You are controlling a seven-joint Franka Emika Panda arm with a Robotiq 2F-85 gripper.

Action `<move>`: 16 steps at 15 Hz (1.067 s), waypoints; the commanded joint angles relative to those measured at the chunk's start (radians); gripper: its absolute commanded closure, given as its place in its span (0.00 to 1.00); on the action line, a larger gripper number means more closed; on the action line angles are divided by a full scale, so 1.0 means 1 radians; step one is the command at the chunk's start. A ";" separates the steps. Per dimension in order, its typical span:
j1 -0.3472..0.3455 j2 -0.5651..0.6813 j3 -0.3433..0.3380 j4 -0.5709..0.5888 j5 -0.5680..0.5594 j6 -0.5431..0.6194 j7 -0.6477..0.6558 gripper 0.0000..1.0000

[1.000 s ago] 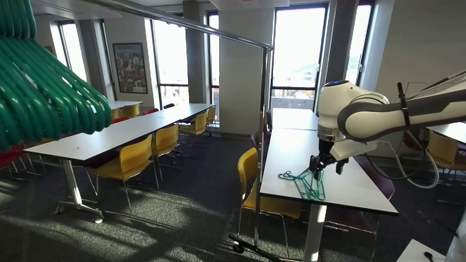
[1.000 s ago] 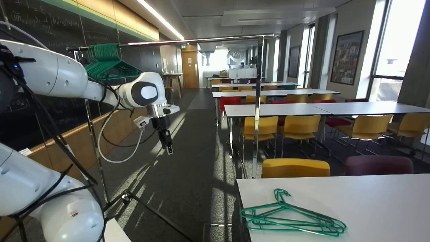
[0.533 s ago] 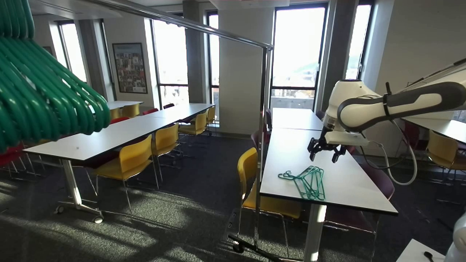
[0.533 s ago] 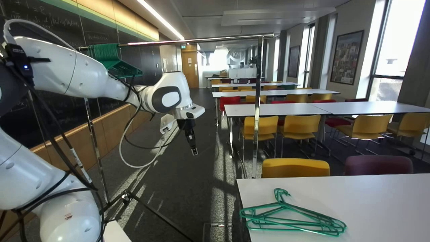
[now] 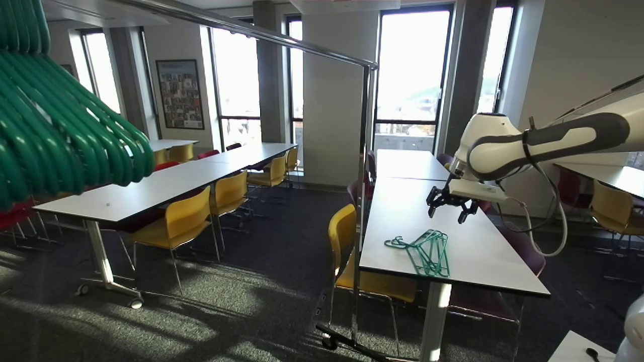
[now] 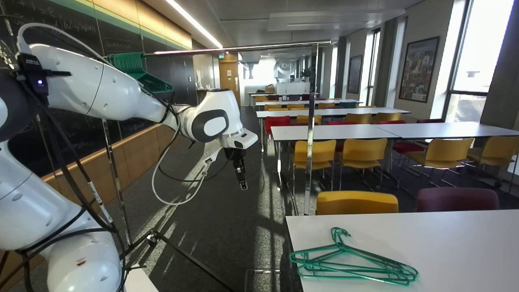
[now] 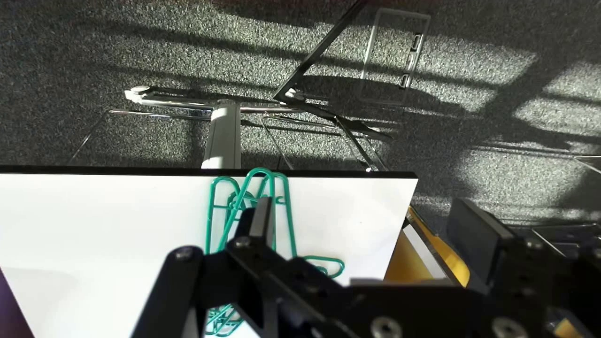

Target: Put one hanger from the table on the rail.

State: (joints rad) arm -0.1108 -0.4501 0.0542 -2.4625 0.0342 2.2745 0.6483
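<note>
Bench [image 6: 458,247]: bearing overlapping hangers [image 5: 431,254] by its end, probably for reach.
Pincer [image 5: 447,217]: gaping near the bench, gripping nothing, probably to take one.
Rail [image 6: 243,48]: running above bench height.

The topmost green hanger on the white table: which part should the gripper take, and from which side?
Probably its rounded end at the short edge of the white table, from above: the topmost green hanger lies flat, that end is a narrow loop, away from the hooks, which crowd together. A hold there should leave its hook free for the rail.
</note>
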 commanded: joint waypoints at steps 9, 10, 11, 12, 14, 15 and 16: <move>-0.090 0.171 -0.110 0.115 0.044 0.026 0.018 0.00; -0.091 0.208 -0.141 0.143 0.082 0.009 0.000 0.00; -0.096 0.240 -0.161 0.162 0.106 0.017 -0.003 0.00; -0.100 0.273 -0.179 0.183 0.125 0.021 0.000 0.00; -0.104 0.348 -0.208 0.229 0.156 0.042 -0.007 0.00; -0.105 0.385 -0.218 0.251 0.163 0.058 -0.009 0.00; -0.108 0.433 -0.224 0.278 0.151 0.083 -0.001 0.00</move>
State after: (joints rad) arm -0.2102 -0.1418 -0.1532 -2.2764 0.1612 2.3075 0.6535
